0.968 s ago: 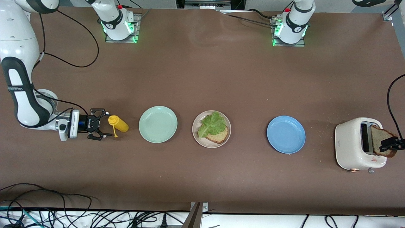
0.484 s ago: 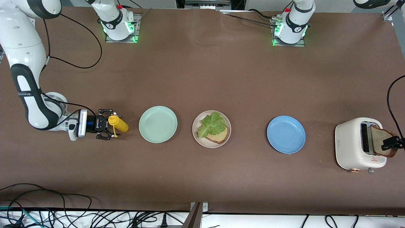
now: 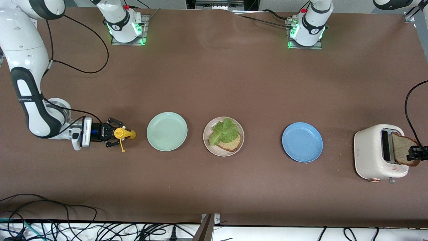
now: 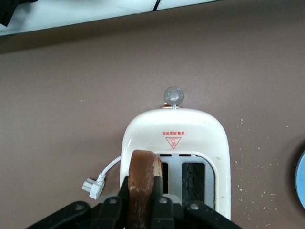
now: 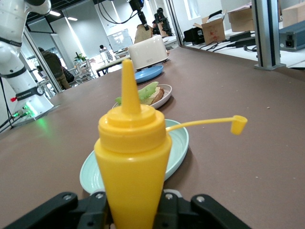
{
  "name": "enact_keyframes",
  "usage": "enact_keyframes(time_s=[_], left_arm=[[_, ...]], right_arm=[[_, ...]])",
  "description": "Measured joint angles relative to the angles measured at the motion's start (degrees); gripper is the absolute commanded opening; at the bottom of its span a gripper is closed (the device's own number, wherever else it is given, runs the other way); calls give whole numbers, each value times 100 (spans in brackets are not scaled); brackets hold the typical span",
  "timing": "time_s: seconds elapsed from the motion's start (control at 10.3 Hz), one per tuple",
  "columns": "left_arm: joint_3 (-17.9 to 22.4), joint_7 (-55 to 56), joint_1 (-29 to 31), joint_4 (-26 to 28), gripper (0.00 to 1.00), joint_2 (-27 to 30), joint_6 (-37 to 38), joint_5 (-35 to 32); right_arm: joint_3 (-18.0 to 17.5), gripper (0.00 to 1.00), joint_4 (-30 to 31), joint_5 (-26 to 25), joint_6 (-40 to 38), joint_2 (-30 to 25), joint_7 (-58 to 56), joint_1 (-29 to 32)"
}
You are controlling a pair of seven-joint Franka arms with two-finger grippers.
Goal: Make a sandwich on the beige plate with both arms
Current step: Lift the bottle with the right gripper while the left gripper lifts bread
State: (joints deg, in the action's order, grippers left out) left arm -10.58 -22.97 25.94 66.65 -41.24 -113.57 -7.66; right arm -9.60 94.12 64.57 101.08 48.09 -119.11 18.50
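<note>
Meanwhile, a bread slice [image 3: 403, 153] is held pinched in the left gripper [image 3: 414, 154] over the toaster [image 3: 378, 154]; if the pinch is shallow, the slice could be dropped or caught on the slot. A yellow bottle [image 3: 124, 134] is clamped by the right gripper [image 3: 112, 135], and its open cap could spill sauce. On the beige plate [image 3: 223, 136], between the mint plate [image 3: 167, 131] at nine o'clock and the blue plate [image 3: 302, 142] at three, bread and lettuce [image 3: 223, 131] are laid, untopped. Brown covering is spread on the table [image 3: 214, 83]; cables are trailed below.
</note>
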Motion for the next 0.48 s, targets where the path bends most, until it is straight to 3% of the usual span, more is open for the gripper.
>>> enact_keyframes(time_s=[0.19,0.48], left_arm=[[-11,0,-7,0,0,1,0,0],[-37,0,-20,-21,0,89,109,0]], right_arm=[[-20,0,-211,-140,-3,-113,756,-99],[-54,0,-529,-918,474,-714,2550,-650]])
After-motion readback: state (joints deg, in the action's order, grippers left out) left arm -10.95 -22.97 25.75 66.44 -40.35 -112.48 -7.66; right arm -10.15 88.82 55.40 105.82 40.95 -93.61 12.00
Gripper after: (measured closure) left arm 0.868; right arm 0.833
